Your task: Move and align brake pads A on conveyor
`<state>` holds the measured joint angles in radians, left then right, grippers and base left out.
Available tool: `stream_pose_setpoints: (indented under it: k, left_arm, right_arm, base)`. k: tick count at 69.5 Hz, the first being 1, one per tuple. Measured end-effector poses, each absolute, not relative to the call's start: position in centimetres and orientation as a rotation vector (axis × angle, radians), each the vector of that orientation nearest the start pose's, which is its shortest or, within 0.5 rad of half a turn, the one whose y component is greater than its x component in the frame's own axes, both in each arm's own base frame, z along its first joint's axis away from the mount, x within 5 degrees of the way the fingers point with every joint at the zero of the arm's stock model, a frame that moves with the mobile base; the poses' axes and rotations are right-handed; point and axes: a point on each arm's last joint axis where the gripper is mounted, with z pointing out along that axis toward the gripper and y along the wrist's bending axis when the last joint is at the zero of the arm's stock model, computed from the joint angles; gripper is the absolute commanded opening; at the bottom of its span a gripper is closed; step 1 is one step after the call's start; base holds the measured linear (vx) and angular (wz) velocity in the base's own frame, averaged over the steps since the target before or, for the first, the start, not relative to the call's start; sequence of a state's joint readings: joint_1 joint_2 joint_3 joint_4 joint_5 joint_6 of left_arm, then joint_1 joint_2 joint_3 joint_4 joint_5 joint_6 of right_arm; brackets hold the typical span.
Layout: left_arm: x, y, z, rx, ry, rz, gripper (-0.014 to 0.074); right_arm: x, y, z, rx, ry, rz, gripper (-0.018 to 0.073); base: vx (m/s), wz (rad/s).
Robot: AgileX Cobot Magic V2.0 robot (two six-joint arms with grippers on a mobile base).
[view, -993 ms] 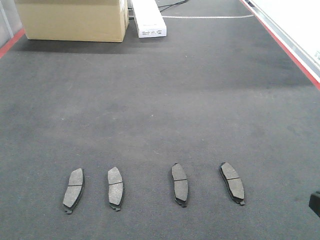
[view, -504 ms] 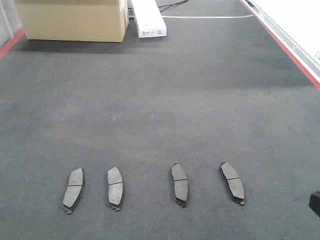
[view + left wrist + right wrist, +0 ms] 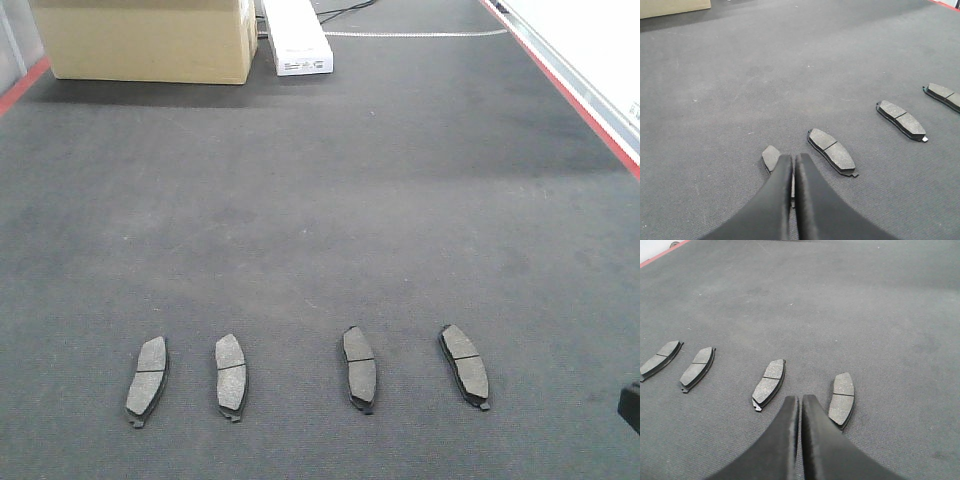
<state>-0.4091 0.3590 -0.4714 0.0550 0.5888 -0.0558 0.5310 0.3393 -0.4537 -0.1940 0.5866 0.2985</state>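
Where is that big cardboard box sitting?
In the front view, the cardboard box sits at the conveyor's far left end, beside a white box.

Front view high over conveyor (image 3: 400, 200); wrist views low, sharing brake pads A (image 3: 300, 370)

A cardboard box (image 3: 148, 40) sits beside a white rectangular box (image 3: 296, 36) at the far end.

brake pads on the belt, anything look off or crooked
Mostly tidy: four brake pads lie flat in a row on the conveyor. The spacing is uneven, with a wider middle gap, and the rightmost pad tilts slightly. No damage is visible.
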Motion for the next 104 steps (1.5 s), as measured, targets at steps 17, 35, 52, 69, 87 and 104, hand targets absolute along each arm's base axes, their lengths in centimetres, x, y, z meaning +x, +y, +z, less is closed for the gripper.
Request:
stream_pose_setpoints:
  k: [17, 35, 52, 69, 87, 104]
  left_arm:
    - [6.2, -2.2, 29.4, 0.331, 1.899, -0.23, -0.0006]
    - [3.8, -0.2, 27.5, 0.077, 1.776, -0.067, -0.0006]
    - [4.2, 0.5, 22.9, -0.092, 1.765, 0.073, -0.0006]
    - [5.2, 0.4, 19.5, -0.063, 1.775, 0.053, -0.0006]
    - [5.6, 0.3, 18.6, -0.037, 1.707, 0.032, -0.0006]
    - [5.6, 0.3, 18.5, -0.038, 1.72, 0.032, -0.0006]
  right_arm:
    - [6.7, 2.8, 29.2, -0.314, 1.935, 0.337, -0.0006]
    - [6.7, 2.8, 29.2, -0.314, 1.935, 0.337, -0.0006]
    - [6.7, 2.8, 29.2, -0.314, 1.934, 0.336, -0.0006]
    - [6.7, 2.8, 29.2, -0.314, 1.933, 0.337, -0.0006]
    - [6.7, 2.8, 29.2, -0.314, 1.933, 0.337, -0.0006]
    - [6.7, 2.8, 29.2, -0.314, 1.934, 0.336, -0.0006]
  base:
    - [0.0, 0.0]
    - [0.0, 0.0]
    - [0.0, 0.0]
    - [0.0, 0.0]
    - [0.0, 0.0]
    - [0.0, 0.0]
